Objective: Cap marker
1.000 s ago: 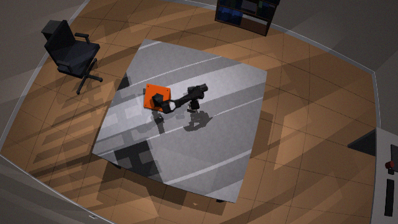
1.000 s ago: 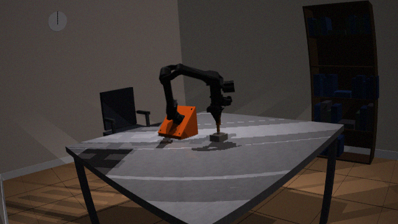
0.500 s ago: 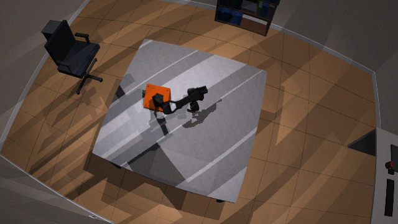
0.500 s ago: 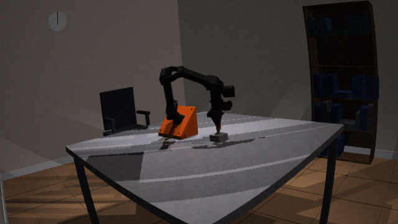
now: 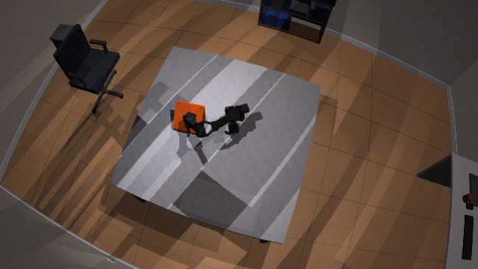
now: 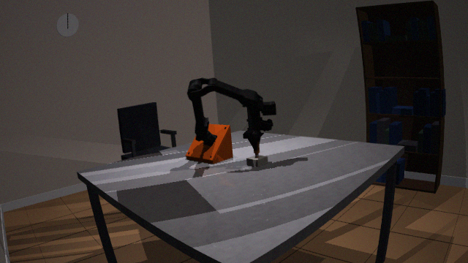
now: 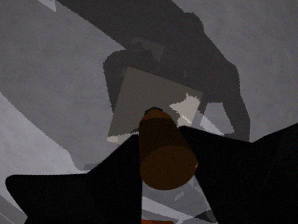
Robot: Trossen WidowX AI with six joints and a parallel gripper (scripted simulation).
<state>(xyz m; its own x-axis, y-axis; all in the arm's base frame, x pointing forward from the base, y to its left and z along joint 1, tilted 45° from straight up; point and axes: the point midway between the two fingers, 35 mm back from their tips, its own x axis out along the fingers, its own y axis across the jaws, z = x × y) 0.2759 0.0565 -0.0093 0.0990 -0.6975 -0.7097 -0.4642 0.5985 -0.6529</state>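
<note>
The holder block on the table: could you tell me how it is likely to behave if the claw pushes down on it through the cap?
The holder block looks low, square and flat-based, so it probably won't tip under a straight downward push. It appears rigid, unlikely to flex. It sits loose on the smooth table, so a sideways push from the claw, shut on the cap, might slide it.

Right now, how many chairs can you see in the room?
1. The black office chair stands on the wooden floor beside the table, near the arm's orange base. Another could be hidden outside these views.
</note>
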